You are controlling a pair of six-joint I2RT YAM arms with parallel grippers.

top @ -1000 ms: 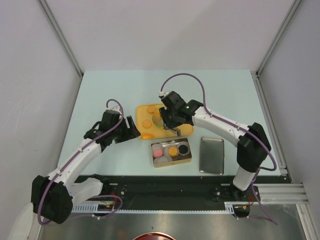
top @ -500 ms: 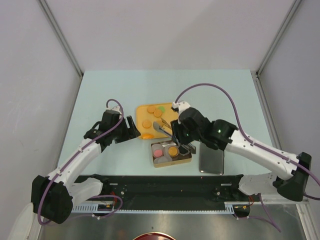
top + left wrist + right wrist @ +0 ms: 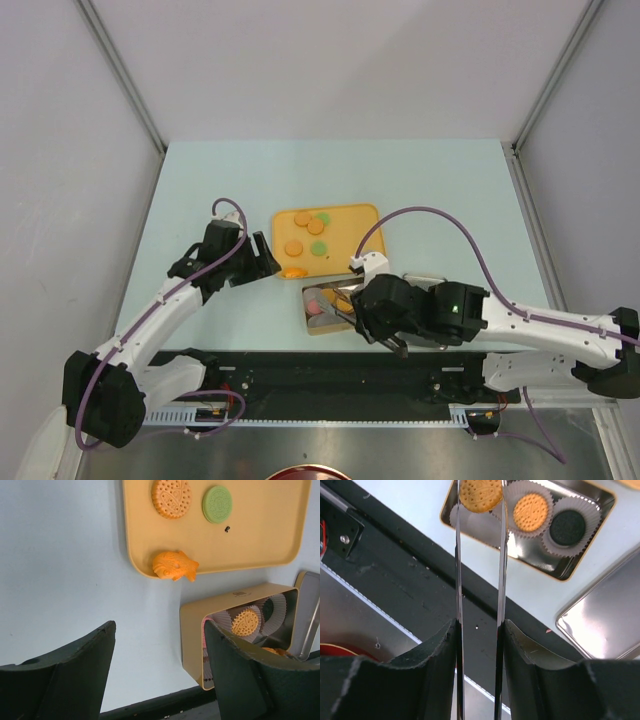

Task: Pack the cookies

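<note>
Above tin (image 3: pixel 530 550): cookie (image 3: pixel 480 494) in tongs (image 3: pixel 457 580), R gripper (image 3: pixel 479 626) clamped.

Bright, even light — soft shadows, sharp focus

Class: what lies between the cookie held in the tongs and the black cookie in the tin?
An orange cookie in a paper cup, seen in the right wrist view, between the held cookie in the tongs and the black cookie.
</note>
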